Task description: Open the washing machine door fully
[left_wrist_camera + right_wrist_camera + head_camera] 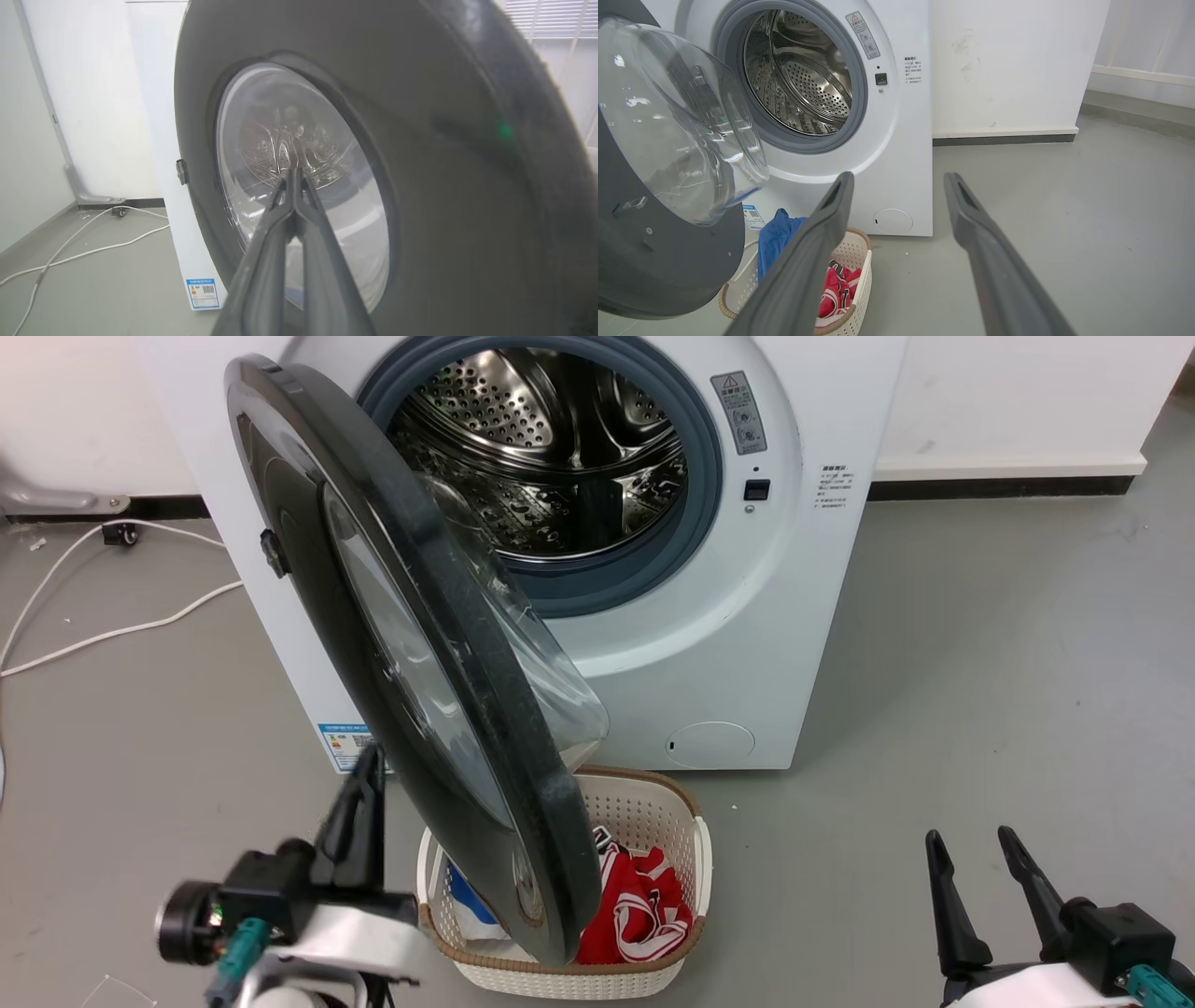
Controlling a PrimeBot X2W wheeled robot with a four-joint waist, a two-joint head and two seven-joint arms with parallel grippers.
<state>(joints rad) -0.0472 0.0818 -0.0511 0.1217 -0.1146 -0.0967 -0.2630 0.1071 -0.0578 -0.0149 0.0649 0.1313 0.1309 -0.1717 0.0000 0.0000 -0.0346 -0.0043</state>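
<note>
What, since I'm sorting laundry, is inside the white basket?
A red garment and a blue garment lie in the basket; the washing machine door covers its left part, hiding anything else there.

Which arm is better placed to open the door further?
Probably right: the right gripper faces the inner side of the washing machine door, free to push it wider. The left gripper, shut, sits by the outer face, where pushing would close it.

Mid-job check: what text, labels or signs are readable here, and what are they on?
No words can be read.
Grey sticker beside the drum: warning triangle at its top; print too small.
Black print on the washing machine front: too small.
Blue label low on its corner: QR code; words blurred.
</note>
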